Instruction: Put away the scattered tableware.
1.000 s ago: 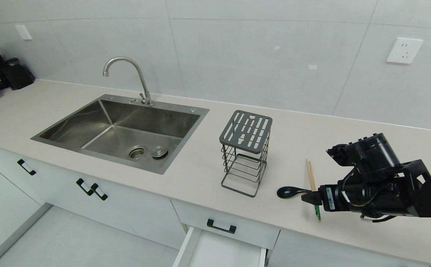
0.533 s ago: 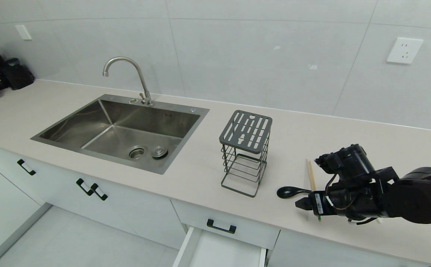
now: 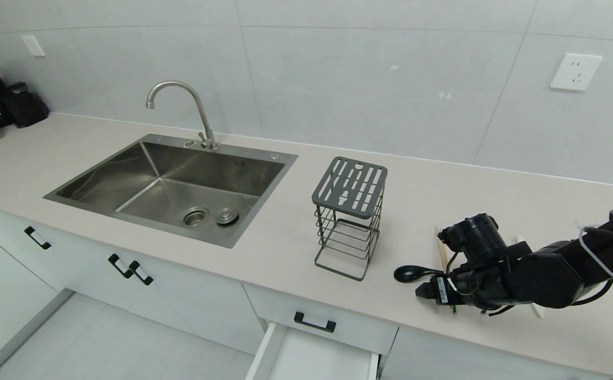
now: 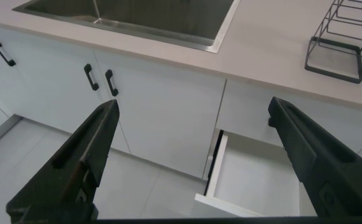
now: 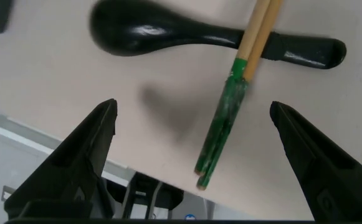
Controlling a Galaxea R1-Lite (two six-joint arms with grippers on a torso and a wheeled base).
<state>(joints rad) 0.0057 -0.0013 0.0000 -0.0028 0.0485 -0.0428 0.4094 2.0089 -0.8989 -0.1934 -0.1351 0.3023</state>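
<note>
glossy black spoon [image 5: 187, 36], wooden chopsticks [image 5: 232, 93], matt metal rack [image 3: 340, 207]

1. Here's the glossy black spoon [image 3: 409, 273], flat on the pale surface [image 3: 285, 248] near its front edge.
2. The wooden chopsticks with green ends [image 3: 442, 248] lie side by side across the spoon's handle, with the green ends frontmost.
3. The dark grey wire rack with a slotted top [image 3: 349, 216] stands upright near the spoon's bowl.

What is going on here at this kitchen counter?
The robot's right claw hovers open over a pair of chopsticks that lies across the handle of a black spoon on the counter, to the right of the wire rack. Nothing is gripped yet. The left claw is open too, low in front of the cabinets, near an open drawer.
</note>
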